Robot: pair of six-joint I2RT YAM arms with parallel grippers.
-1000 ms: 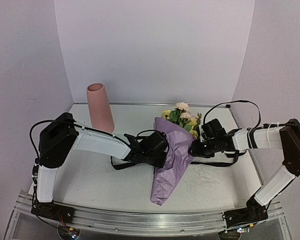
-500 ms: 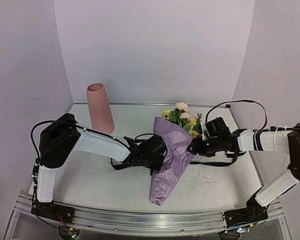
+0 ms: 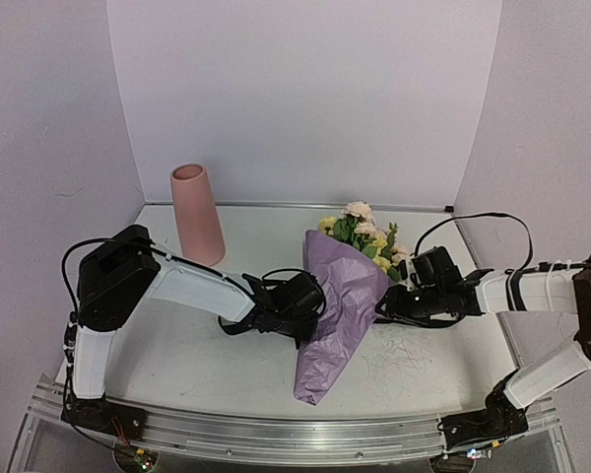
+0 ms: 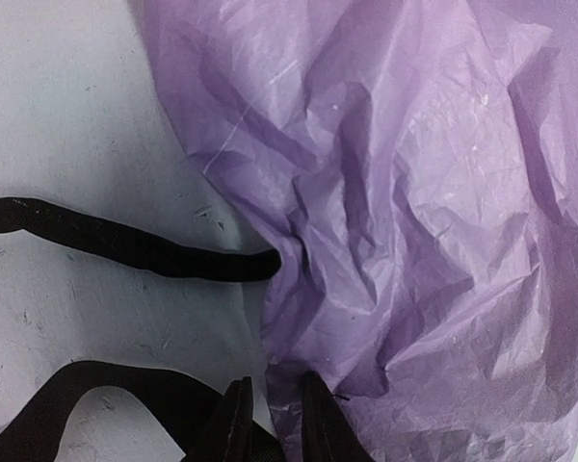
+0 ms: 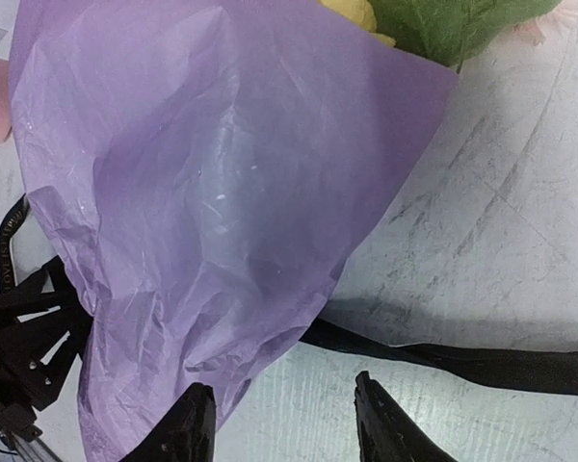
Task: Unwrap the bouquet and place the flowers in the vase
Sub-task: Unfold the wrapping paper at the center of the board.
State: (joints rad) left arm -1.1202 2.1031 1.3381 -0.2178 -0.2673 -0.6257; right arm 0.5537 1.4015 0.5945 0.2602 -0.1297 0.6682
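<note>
So our bouquet (image 3: 340, 296) is lying on the table (image 3: 424, 365) between the two arms, with the pointy end of the cone toward us and the flowers (image 3: 362, 229) poking out the far end. The crinkly purple paper (image 4: 414, 212) is wrapped round the stems, and black ribbon (image 4: 125, 245) trails over the table on both sides of it, one end touching the paper's left edge. Our left claw (image 4: 275, 423) sits right at that edge with its fingers nearly together and a bit of paper between them. We can't tell if it's actually pinching. Our right claw (image 5: 287, 423) is spread apart over the cone's right side, gripping nothing. The pink vase (image 3: 197, 212) stands upright at the back left, well apart from everything.
</note>
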